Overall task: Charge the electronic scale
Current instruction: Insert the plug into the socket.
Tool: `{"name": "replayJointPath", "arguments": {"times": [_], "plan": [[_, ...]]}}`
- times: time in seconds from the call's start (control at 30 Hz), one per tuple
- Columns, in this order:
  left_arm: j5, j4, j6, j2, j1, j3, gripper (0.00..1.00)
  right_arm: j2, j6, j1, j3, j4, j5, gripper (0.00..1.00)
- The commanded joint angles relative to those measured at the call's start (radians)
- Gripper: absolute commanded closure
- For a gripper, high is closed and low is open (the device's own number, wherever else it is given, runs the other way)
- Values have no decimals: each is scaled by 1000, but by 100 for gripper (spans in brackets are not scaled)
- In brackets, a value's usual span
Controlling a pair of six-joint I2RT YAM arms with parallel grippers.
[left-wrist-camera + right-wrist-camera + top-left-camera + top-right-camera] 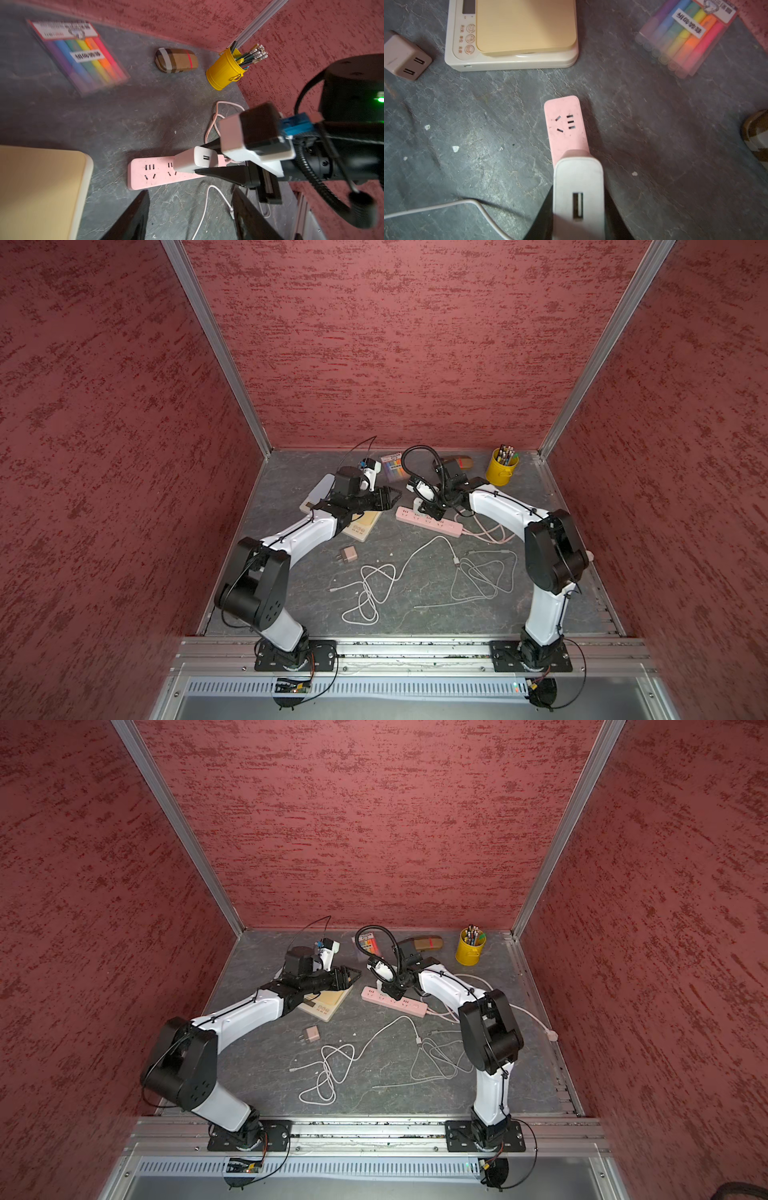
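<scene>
In a top view, left of centre, the scale lies flat on the tbl, partly hidden under the L arm. The left gripper hangs just past its right edge; the L wrist view shows the fingers spread wide w/ nothing btw them. It is on the move, probably to steady the scale or take a cable.

Below that, lower centre, the spare adapter lies unplugged. To its right the white cables sprawl loose, and neither end is connected to anything.

Right of centre, the right gripper is clamped on the white adapter, one finger on each flat side. It holds it over the 2nd outlet of the pink power strip, USB slot facing up, so a cable can go in afterwards. Whether the prongs are seated can't be told.

The scale is near-square, so it has no real long axis. Its display/button edge runs diagonally, upper left to lower right, in the top view. The R wrist view shows a small port in the side wall by the button corner. That side faces right, twd the strip, which suits a short cable run.
</scene>
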Motion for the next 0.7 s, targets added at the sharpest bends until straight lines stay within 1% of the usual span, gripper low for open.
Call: {"name": "replayJointPath", "arguments": {"times": [0.0,0.2,0.4,0.57,0.67], "plan": [[28,90,-174,63,2,41,37,19,-73,-13,51,-54,-74,100],[36,39,-179,149,-28,139,38,46,-84,-19,58,-51,-113,100],[48,47,-199,192,-37,161,39,47,-80,-19,34,-2,-177,100],[70,21,-200,220,-37,182,40,88,-93,-20,63,-25,-161,100],[82,8,-203,233,-37,190,41,89,-102,-19,53,-18,-127,100]]}}
